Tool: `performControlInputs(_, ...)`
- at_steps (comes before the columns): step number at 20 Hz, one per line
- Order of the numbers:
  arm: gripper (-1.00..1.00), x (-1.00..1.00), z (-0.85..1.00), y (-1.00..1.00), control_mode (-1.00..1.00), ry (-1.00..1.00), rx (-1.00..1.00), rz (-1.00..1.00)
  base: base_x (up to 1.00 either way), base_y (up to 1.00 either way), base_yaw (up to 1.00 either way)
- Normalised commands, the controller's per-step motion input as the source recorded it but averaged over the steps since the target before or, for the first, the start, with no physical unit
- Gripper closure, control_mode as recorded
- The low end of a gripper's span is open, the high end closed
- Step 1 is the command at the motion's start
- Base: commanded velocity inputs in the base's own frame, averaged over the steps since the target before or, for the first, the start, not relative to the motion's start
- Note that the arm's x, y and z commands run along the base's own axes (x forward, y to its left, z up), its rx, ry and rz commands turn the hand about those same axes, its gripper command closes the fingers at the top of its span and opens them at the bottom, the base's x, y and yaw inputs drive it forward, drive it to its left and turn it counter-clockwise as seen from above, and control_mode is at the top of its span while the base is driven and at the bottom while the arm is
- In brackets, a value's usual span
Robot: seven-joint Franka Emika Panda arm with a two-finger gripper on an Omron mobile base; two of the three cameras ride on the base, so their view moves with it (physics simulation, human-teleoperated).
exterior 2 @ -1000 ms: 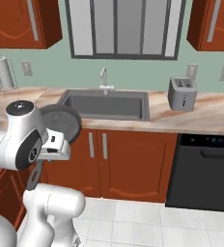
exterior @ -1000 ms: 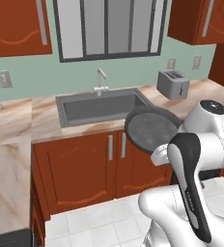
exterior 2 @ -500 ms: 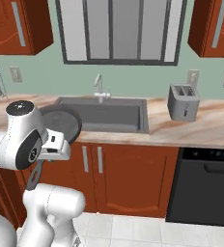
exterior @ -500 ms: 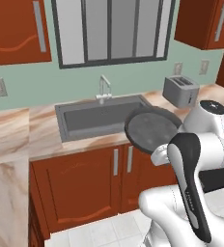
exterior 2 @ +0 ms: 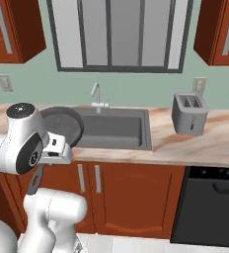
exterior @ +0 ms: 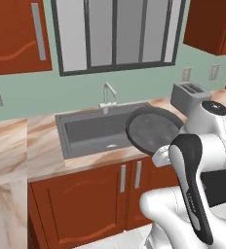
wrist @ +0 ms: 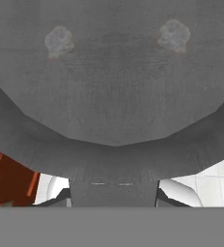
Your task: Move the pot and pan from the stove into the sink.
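The pan [exterior: 152,131], shallow, dark grey and speckled, hangs tilted in the air in front of the counter, at the right end of the sink [exterior: 85,132]. My gripper [exterior: 161,156] is shut on the pan's handle just below the rim. From the right base view the pan [exterior 2: 63,125] overlaps the left end of the sink [exterior 2: 114,129], and its thin dark handle [exterior 2: 36,180] sticks down past my gripper [exterior 2: 56,149]. In the hand view the pan's floor [wrist: 112,87] looms close, with the handle held in my gripper [wrist: 114,195]. The pot and the stove are out of view.
A chrome faucet [exterior: 107,95] stands behind the basin. A grey toaster [exterior: 190,95] sits on the marbled counter [exterior 2: 200,143] to the right. Red-brown cabinet doors [exterior: 90,199] run under the counter, with a black dishwasher [exterior 2: 210,202] at right.
The whole picture has shifted: the base has driven closer to the sink counter. The pan stays in the shut gripper, in the same place relative to the arm.
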Motion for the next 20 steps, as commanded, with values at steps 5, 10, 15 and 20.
performControlInputs(5, 1.00, 0.00, 0.00, 0.00, 1.00, 0.00, 0.00, 0.00, 0.52, 0.10, -0.02)
performControlInputs(10, 1.00, 0.00, 0.00, 0.00, 1.00, 0.00, 0.00, 0.00, 0.33, 0.11, -0.01)
performControlInputs(15, 1.00, 0.00, 0.00, 0.00, 1.00, 0.00, 0.00, 0.00, 0.30, 0.08, 0.00)
performControlInputs(20, 1.00, 0.00, 0.00, 0.00, 1.00, 0.00, 0.00, 0.00, 0.47, 0.11, 0.00)
